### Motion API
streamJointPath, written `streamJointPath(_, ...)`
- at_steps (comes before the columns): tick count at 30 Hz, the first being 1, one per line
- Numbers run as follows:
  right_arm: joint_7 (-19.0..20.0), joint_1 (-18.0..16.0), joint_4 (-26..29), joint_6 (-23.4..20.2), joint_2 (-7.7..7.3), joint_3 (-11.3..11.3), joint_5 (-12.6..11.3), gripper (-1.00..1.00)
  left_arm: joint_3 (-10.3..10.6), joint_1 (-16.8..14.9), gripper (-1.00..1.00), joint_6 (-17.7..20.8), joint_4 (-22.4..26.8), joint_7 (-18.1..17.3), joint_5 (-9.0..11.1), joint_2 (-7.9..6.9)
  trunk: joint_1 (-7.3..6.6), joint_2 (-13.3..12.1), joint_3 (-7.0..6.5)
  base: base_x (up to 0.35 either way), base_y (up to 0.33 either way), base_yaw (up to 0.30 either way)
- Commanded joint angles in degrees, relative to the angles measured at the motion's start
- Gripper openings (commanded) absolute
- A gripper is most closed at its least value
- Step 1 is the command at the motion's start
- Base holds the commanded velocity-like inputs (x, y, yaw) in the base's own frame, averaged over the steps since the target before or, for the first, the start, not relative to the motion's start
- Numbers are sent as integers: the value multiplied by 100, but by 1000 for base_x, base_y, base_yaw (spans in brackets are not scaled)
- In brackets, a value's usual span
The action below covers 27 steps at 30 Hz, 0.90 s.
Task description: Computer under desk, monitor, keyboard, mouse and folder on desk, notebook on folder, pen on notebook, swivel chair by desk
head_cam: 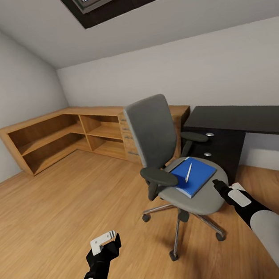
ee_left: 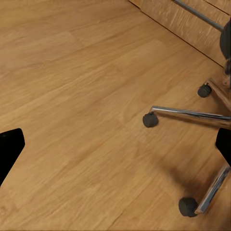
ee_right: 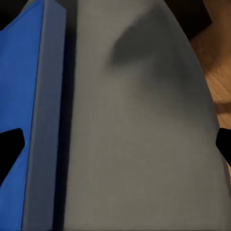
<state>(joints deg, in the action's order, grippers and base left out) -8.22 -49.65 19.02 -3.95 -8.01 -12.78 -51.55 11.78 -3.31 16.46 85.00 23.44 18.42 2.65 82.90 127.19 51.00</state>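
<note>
- Reaching with the right gripper (head_cam: 217,185) for the folder (head_cam: 195,176), which lies flat on the seat of the swivel chair (head_cam: 154,130); I judge the step in hand to be the pick-up of that folder for the desk (head_cam: 244,118).
- Right gripper state: in the right wrist view only the two dark tips show at the frame's sides, well apart, so I read the jaws as wide, nothing held.
- Left gripper (head_cam: 106,243) hangs low over the wood floor (head_cam: 55,207), near the chair's castor base (ee_left: 192,115) — its tips also sit wide apart in the left wrist view; empty.
- Position: the folder's pale page edge (ee_right: 45,120) runs just beside the right gripper's line, with bare grey seat (ee_right: 144,134) ahead. The gripper sits at the seat's front rim, near the folder's closest corner, not yet touching.
- The pen (head_cam: 188,172) rests on the blue cover — it will likely roll if the folder tilts.
- To do it well, I judge: shift toward the folder's edge, get one finger under, close firmly, lift level.
</note>
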Motion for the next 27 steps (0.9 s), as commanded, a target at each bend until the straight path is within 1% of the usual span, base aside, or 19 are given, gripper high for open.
streamJointPath(1, -29, 0, 14, -30, 1, -14, -31, 100, 8, -3, 100, 19, 8, 44, 48, -1, -24, -39, -13, 0, 0, -30)
streamJointPath(7, -26, 0, -15, -34, -1, -22, -33, 100, 15, -3, 100, 24, 8, 42, 48, -1, -24, -39, -13, 0, 0, -3)
streamJointPath(15, -36, 0, -5, -36, -5, -22, -39, 100, 9, -3, 100, 24, 8, 38, 48, -6, -24, -39, -13, 0, 0, -146)
streamJointPath(27, -34, 0, 8, -36, -24, -24, -40, 100, 12, -3, 100, 32, 8, 38, 50, -10, -24, -39, -13, 3, 0, -12)
